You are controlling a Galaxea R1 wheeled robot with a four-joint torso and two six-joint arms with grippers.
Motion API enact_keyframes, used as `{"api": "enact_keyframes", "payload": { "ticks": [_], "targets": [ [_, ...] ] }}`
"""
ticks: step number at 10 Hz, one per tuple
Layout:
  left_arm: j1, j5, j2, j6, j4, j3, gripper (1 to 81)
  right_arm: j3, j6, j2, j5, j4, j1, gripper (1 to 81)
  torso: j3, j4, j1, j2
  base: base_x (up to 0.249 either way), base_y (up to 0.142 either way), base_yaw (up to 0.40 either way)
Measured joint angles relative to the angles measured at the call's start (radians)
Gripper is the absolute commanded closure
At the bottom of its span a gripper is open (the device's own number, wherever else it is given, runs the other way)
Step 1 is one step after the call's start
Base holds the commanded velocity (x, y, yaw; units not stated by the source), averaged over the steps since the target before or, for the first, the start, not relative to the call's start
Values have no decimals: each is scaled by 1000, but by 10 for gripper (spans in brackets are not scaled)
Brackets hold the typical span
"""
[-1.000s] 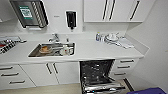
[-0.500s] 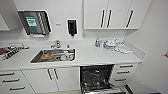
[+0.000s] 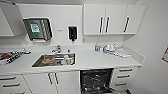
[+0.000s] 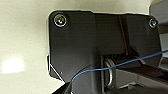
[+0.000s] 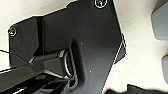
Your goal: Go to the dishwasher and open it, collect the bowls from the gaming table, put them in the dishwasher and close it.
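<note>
- My claws: I could not tell whether either stood wide or narrow.
- The dishwasher [image 3: 96, 81] sat open under the white bench [image 3: 100, 61], right of the sink [image 3: 54, 60], dark racks showing.
- Opening looked done; collecting bowls, loading and closing remained.

The left wrist view shows the left arm's wide dark plate [image 4: 75, 47], with round fittings at two of its corners and a jointed bar beside it, and a thin blue cable [image 4: 120, 65] crossing in front. The right wrist view shows the right arm's dark plate [image 5: 92, 42], tilted, with its jointed bar [image 5: 32, 71] running off to one side. The fingers of both grippers cannot be made out.
</note>
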Motion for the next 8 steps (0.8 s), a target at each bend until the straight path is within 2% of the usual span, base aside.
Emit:
{"api": "enact_keyframes", "payload": {
  "ticks": [5,8],
  "targets": [
    [0,3,29,4,0,-6,10,9,3,9,-14,2,9,10,0,0,0,0,0,0,0],
    [0,4,70,5,9,-65,10,17,3,13,-16,2,14,10,0,0,0,0,0,0,0]
  ]
}}
